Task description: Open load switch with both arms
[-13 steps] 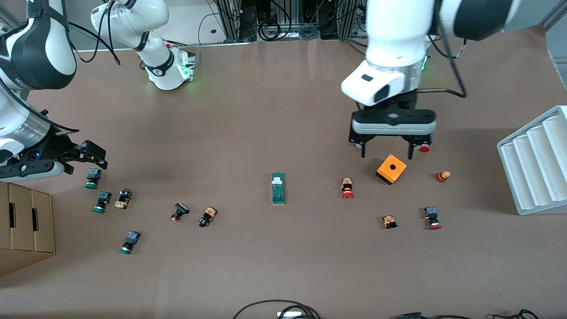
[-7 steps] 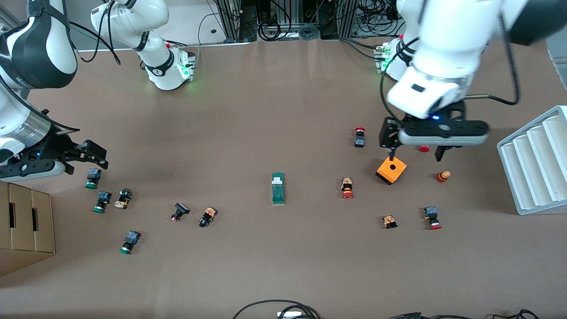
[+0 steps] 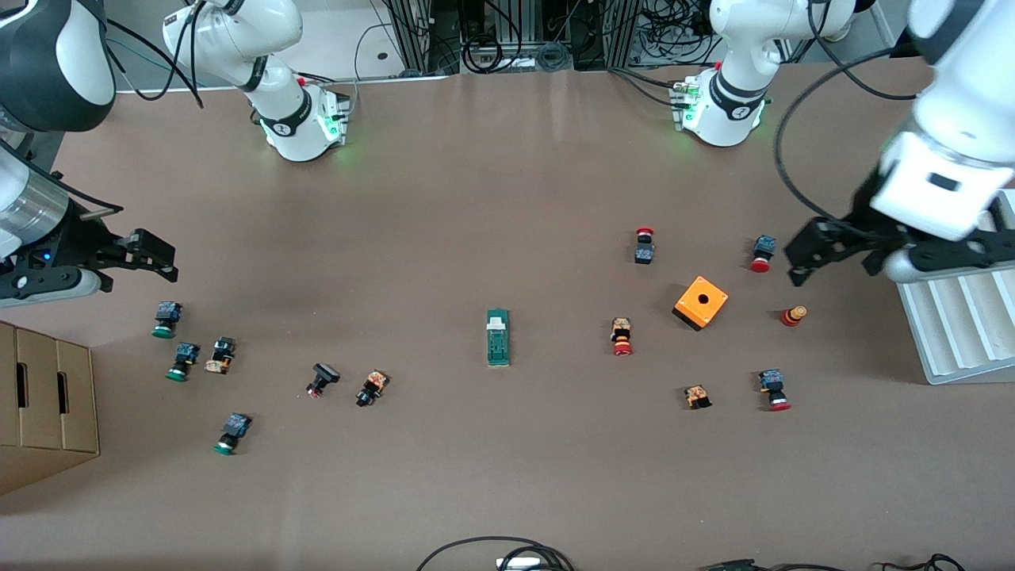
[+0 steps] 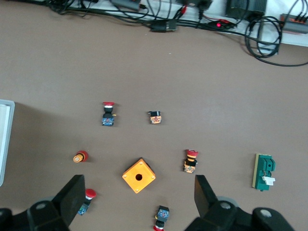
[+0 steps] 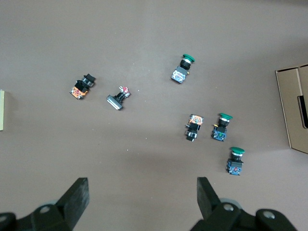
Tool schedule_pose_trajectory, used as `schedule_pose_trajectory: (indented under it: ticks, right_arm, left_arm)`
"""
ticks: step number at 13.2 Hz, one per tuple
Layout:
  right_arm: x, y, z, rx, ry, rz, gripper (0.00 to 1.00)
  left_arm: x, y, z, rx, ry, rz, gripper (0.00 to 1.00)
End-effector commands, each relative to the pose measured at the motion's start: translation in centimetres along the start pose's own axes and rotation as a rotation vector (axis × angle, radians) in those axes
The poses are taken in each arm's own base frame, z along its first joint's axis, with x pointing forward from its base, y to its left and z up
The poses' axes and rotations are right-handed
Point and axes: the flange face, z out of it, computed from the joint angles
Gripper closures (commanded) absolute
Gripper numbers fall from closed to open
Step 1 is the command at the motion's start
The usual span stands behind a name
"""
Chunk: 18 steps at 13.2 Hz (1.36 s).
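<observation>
Flat mid-table lies the dark-green load switch [image 3: 498, 338], white tab up-table; both grippers' jaws gape empty.

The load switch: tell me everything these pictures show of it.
The load switch is a small, narrow dark-green block, apparently plastic, with a white tab at the end toward the robots' bases. It lies flat on the brown table near the middle, its long side pointing from the front camera toward the bases. Nothing touches it; neither gripper is near it. The nearest things are small push buttons on either side, all apart from it. The left wrist view shows it too, with the white tab.
</observation>
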Motion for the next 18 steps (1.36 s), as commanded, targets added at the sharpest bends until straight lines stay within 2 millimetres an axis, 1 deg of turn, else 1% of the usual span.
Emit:
schedule_pose_trajectory:
  ticks: [1,2,3,4,5,7,12,13,15,17,18]
  right_arm:
    - [-0.4,0.3,-1.1,-0.017,-0.015,0.004,0.00]
    - [-0.4,0.2,-1.1,-0.017,-0.015,0.004,0.00]
    - [-0.4,0.2,-1.2,-0.017,-0.014,0.004,0.00]
    - [-0.3,0.3,-1.1,-0.019,-0.015,0.008,0.00]
    - [-0.3,0.3,-1.1,-0.027,-0.013,0.007,0.00]
    - [-0.2,0.2,-1.1,-0.031,-0.010,0.005,0.00]
    - [-0.2,0.3,-0.9,-0.030,-0.013,0.002,0.00]
    - [-0.3,0.2,-1.0,-0.027,-0.016,0.003,0.00]
    - [-0.2,0.2,-1.0,-0.025,-0.013,0.006,0.00]
    - [-0.2,0.1,-0.9,-0.023,-0.014,0.006,0.00]
    - [-0.2,0.1,-0.9,-0.022,-0.016,0.006,0.00]
  left_arm:
    - [0.8,-4.9,-0.3,-0.015,-0.038,0.044,0.00]
    - [1.3,-7.6,-0.4,-0.009,-0.042,0.033,0.00]
    - [1.4,-9.4,-0.6,-0.013,-0.056,0.043,0.00]
    - [1.3,-11.0,-0.8,-0.013,-0.074,0.057,0.00]
    - [1.3,-11.8,-0.9,-0.012,-0.085,0.051,0.00]
    - [0.6,-12.2,-1.8,-0.005,-0.092,0.036,0.00]
    - [0.6,-12.5,-0.8,0.008,-0.125,0.034,0.00]
    - [0.8,-12.7,-0.3,0.012,-0.132,0.039,0.00]
    - [1.4,-12.7,1.3,0.019,-0.160,0.029,0.00]
    - [1.2,-13.9,0.7,0.037,-0.153,0.008,0.00]
    - [1.3,-14.1,0.7,0.036,-0.151,0.002,0.00]
